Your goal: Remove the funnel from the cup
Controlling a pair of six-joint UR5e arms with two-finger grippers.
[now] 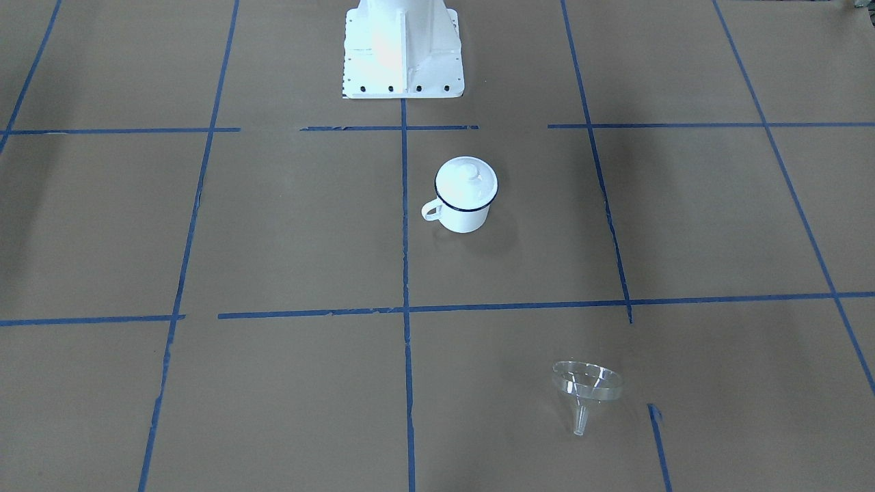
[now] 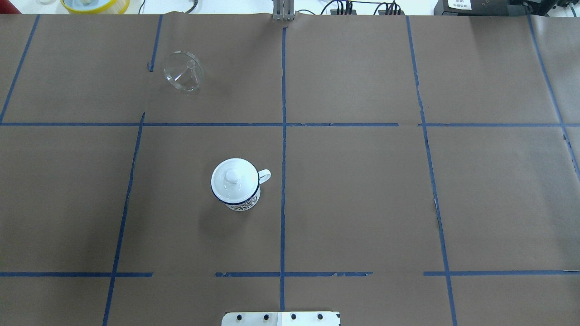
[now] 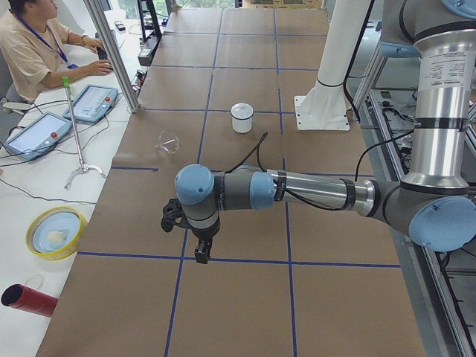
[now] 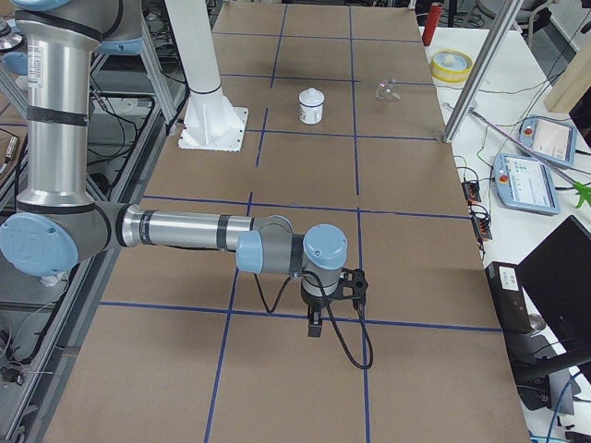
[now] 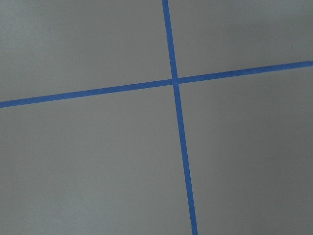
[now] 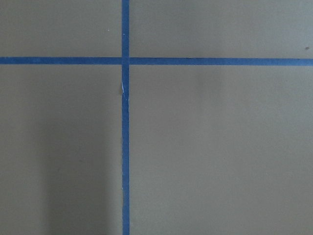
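Openness of left hand [image 3: 201, 255] and right hand [image 4: 315, 327] cannot be told; both hang above table [image 3: 245, 316].

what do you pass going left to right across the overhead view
yellow-rimmed dish → clear funnel → white enamel cup with its lid on

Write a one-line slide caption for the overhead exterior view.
Clear funnel lying on its side on the taped table, well apart from the white cup with its lid on.
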